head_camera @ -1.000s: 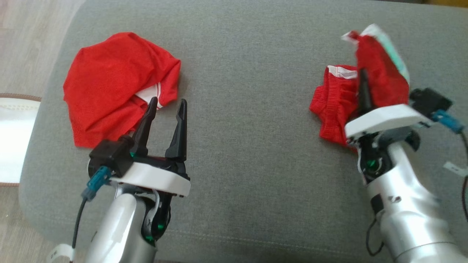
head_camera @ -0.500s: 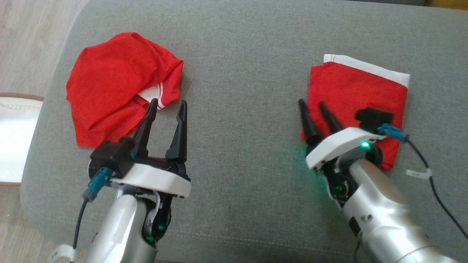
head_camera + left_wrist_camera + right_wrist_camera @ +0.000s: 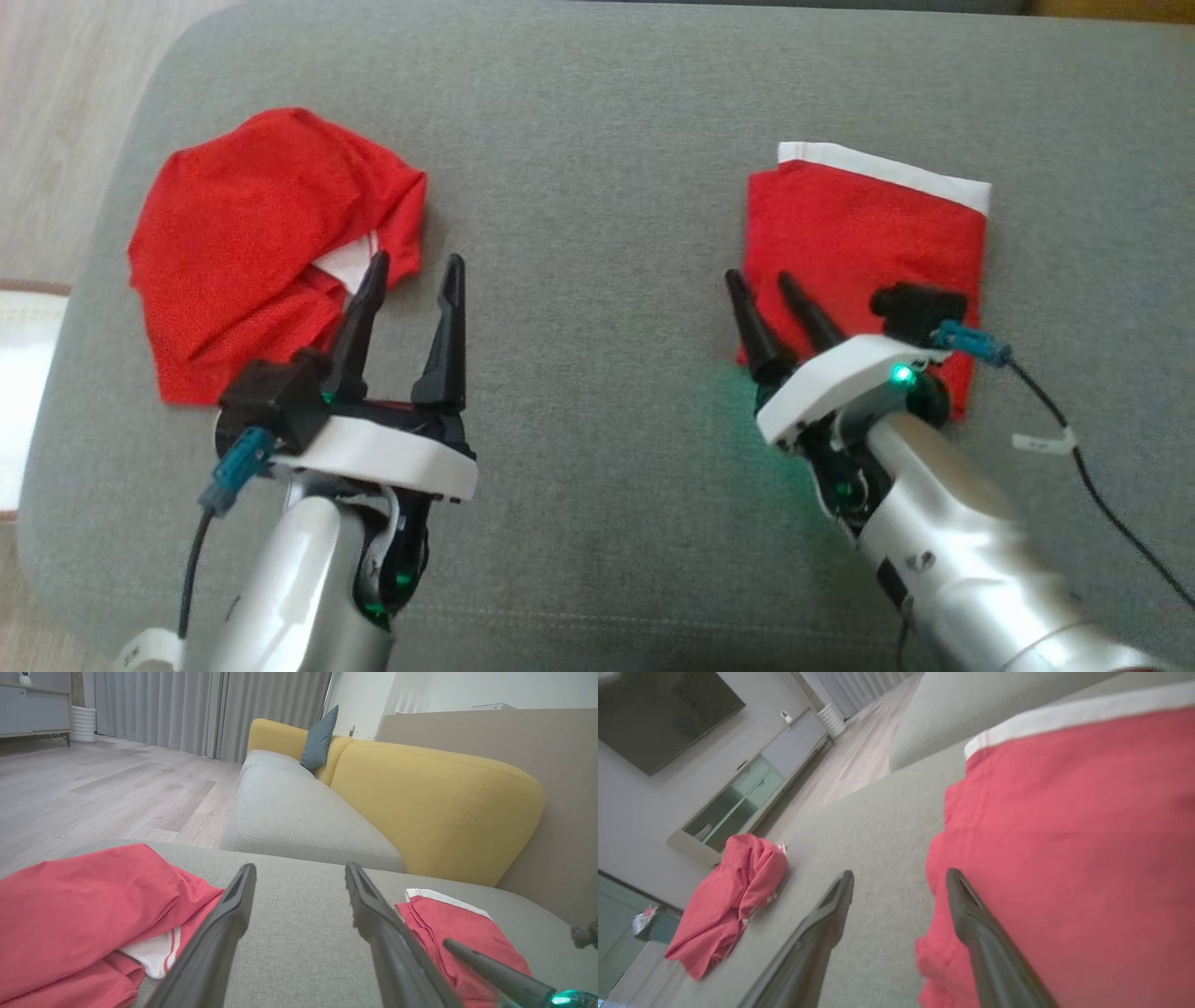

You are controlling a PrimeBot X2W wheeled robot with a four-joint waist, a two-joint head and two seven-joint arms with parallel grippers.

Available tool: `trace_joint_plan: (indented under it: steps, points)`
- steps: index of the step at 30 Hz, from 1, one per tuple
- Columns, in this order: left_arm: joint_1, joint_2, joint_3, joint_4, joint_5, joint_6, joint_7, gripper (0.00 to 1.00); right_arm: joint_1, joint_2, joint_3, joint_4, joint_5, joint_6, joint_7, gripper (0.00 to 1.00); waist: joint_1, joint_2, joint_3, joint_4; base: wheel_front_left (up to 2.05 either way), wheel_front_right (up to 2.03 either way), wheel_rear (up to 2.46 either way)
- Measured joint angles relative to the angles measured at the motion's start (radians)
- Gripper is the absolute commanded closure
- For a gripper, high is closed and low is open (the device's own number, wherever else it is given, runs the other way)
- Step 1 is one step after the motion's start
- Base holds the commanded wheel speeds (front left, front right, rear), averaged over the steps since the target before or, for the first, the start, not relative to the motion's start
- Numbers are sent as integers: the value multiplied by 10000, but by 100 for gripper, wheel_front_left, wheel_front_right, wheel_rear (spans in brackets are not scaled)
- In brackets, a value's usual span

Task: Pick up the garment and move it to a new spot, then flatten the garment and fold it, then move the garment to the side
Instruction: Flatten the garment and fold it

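Left gripper [image 3: 415, 271] and right gripper [image 3: 758, 280] are gaping empty; folded red garment [image 3: 868, 233] is seemingly lying placed; crumpled red garment [image 3: 252, 233] at ten o'clock is probably awaiting pickup.

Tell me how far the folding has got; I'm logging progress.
Done: the folded red garment lies flat at the grey cushion's right. In hand: nothing; the right gripper hovers over its edge, jaws open, left gripper open too. Left: the crumpled red garment, unfolded.
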Motion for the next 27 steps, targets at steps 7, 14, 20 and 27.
trace_joint_plan:
  steps: [7,14,20,27]
  points:
    - [3,2,161,-134,123,-13,0,0,-528,-44,-1569,203,-1898,0,-535,0,0,0,-82,-561,0,0,0]
    - [-7,4,318,-355,128,-25,0,0,28,-500,-4447,-1685,-5271,0,-610,0,0,0,-45,-1154,0,0,0]
    - [-23,2,355,-451,128,-13,0,0,2188,-69,-6004,-3847,-7486,0,-610,0,0,0,40,-1591,0,0,0]
    - [-21,6,399,-456,128,-12,0,0,3081,36,-6080,-5058,-7597,0,-610,0,0,0,138,-1945,0,0,0]
